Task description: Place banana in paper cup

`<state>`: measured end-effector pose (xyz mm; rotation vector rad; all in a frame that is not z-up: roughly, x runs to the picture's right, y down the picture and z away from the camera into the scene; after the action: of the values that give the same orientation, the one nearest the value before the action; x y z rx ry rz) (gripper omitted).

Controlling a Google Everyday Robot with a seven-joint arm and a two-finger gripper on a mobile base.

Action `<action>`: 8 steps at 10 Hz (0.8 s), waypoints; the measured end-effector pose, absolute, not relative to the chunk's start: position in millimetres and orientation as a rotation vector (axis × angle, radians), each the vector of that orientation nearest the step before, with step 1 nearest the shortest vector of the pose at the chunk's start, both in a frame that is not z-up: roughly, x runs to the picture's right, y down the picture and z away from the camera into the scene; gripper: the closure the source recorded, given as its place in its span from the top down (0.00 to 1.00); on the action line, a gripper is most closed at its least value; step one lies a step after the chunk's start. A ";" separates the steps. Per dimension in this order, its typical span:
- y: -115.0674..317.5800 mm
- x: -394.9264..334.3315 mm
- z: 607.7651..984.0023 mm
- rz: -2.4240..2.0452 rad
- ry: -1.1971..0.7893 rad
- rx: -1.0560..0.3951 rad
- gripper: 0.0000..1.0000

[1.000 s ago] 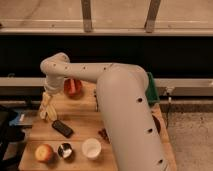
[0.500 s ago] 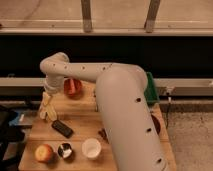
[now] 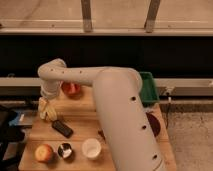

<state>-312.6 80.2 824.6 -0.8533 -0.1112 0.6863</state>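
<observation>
The pale yellow banana (image 3: 47, 110) lies at the left edge of the wooden table (image 3: 85, 120). My gripper (image 3: 48, 102) hangs down from the arm's wrist right over the banana, with its jaws spread wide. I cannot tell whether it touches the banana. The white paper cup (image 3: 91, 148) stands upright near the table's front edge, well to the right of and nearer than the banana. My thick white arm crosses the table's right half and hides what lies beneath it.
A red-yellow apple (image 3: 44, 152) and a shiny metal cup (image 3: 64, 150) stand left of the paper cup. A flat black object (image 3: 62, 128) lies between banana and cups. A red item (image 3: 71, 89) sits at the back, with a green bin (image 3: 148, 87) and a dark bowl (image 3: 153, 125) at the right.
</observation>
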 end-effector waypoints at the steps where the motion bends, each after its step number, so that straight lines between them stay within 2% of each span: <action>1: 83.6 -317.6 826.6 0.676 -0.109 -0.862 0.73; 7: 122.3 -353.5 852.4 0.578 -0.015 -0.936 0.73; 8: 132.3 -356.0 860.6 0.553 0.028 -0.946 0.69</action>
<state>-356.0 132.3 860.6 -0.9461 0.0276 0.5534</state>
